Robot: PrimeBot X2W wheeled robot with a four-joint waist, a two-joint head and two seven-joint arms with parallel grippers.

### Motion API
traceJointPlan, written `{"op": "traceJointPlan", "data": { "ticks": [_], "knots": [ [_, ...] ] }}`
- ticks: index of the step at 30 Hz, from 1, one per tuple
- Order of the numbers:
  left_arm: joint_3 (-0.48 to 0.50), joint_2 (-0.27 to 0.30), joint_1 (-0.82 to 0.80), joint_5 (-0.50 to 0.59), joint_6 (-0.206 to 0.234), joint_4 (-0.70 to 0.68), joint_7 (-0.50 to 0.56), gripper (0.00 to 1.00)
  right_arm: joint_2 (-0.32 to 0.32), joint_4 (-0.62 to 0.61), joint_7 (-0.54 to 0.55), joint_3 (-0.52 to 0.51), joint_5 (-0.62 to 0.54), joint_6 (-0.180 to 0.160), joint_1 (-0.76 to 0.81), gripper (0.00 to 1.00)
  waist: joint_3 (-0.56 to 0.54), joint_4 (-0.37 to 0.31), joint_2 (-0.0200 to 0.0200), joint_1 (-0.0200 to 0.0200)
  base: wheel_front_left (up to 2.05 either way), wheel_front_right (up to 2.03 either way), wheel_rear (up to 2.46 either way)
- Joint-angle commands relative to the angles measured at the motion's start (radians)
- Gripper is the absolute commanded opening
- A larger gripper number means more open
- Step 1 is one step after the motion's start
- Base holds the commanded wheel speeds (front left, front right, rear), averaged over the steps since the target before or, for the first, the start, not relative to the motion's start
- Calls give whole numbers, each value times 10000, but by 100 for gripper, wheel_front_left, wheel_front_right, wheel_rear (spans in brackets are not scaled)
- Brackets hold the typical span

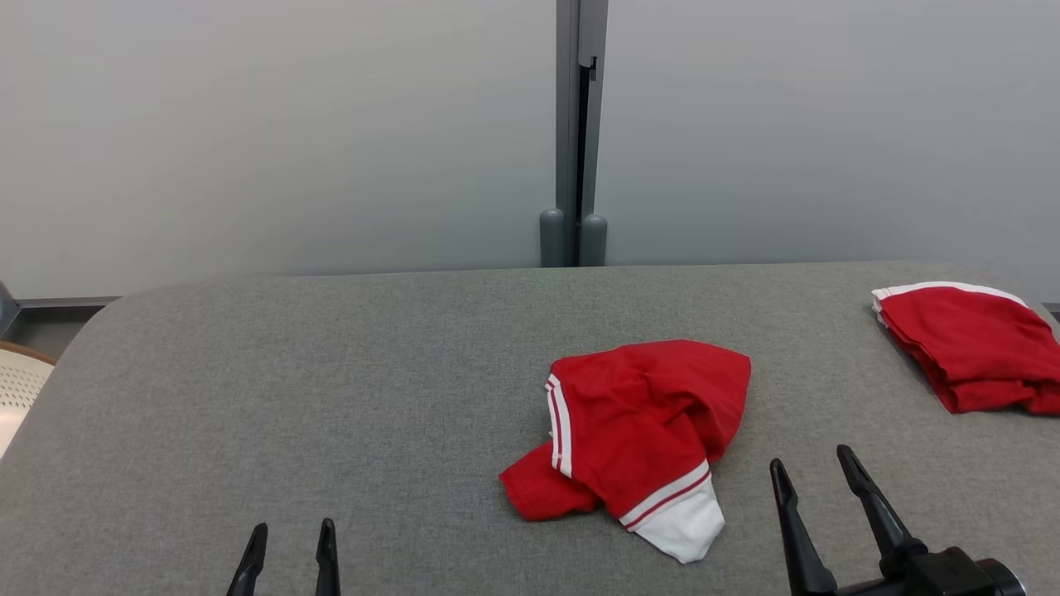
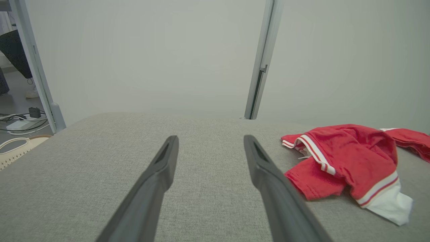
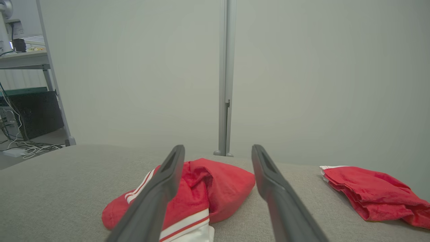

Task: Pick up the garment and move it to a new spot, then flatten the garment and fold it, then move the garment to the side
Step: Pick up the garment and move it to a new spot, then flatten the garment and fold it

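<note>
1. The right hand [image 1: 810, 457] is released, its two dark fingers spread wide with nothing between them. It hangs just beside the near right edge of the garment [image 1: 646, 430].
2. The left hand [image 1: 294, 525] is also released and empty, low over the bare counter [image 1: 331, 372] and well apart from the garment.
3. The garment is red cloth with white stripes. It lies crumpled in a loose heap on the grey counter, a little right of the middle.
4. It looks light, soft and limp. Once lifted it will probably sag and unfold, and trailing parts may drag on the woven counter top. It is not fragile and not slippery.
5. The best hold is likely a pinch on a raised fold at the top of the heap, or on the white band [image 1: 683, 530] nearest the right hand, where the hem seems thicker.
6. A folded red piece [image 1: 969, 348] lies at the far right, apart from the heap.
7. No brand, label or readable writing shows on either piece.
</note>
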Motion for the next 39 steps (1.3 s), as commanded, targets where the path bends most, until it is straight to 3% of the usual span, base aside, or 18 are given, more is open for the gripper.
{"op": "traceJointPlan", "data": {
  "ticks": [1, 12, 17, 24, 27, 30, 33, 37, 39],
  "knots": [
    [27, 28, -93, 72, -24, -1, 2, 100, -21, 9, -6, -17, 23, -20, 21, 100, -4, 1, 0, 0, 0, 0, 0],
    [-73, 28, -128, 291, -109, 46, 2, 100, -21, 11, -6, 5, 113, -20, -37, 100, -15, 23, 0, 0, 0, 0, 0],
    [-622, 21, -590, 461, -663, 634, 2, 100, -19, -69, -6, -12, 96, -20, -123, 100, 168, 52, 0, 0, 0, 0, 0],
    [-2357, 27, -2219, 94, -1380, 2601, 2, 100, -21, -107, -6, 41, -33, -21, -413, 100, 747, -138, 0, 0, 0, 0, 0],
    [-3360, 31, -3155, -817, -1572, 3557, 141, 100, -22, -105, -4, 70, -143, -20, -599, 100, 1051, -390, 0, 0, 0, 0, 0],
    [-4237, 33, -3892, -2894, -1674, 4063, 575, 100, -19, -112, -4, 137, -280, -20, -768, 100, 1312, -671, 0, 0, 0, 0, 0],
    [-5022, 31, -4660, -4297, -1718, 4382, 886, 100, -25, -143, -6, 149, -395, -20, -936, 100, 1625, -976, 0, 0, 0, 0, 0],
    [-5689, 39, -5414, -5469, -1721, 4803, 1005, 100, -21, -186, -4, 40, -484, -20, -1151, 100, 2033, -1311, 0, 0, 0, 0, 0],
    [-5855, 39, -5805, -5620, -1435, 5199, 956, 100, -19, -222, -6, 62, -510, -20, -1267, 100, 2204, -1469, 0, 0, 0, 0, 0]
  ]
}}
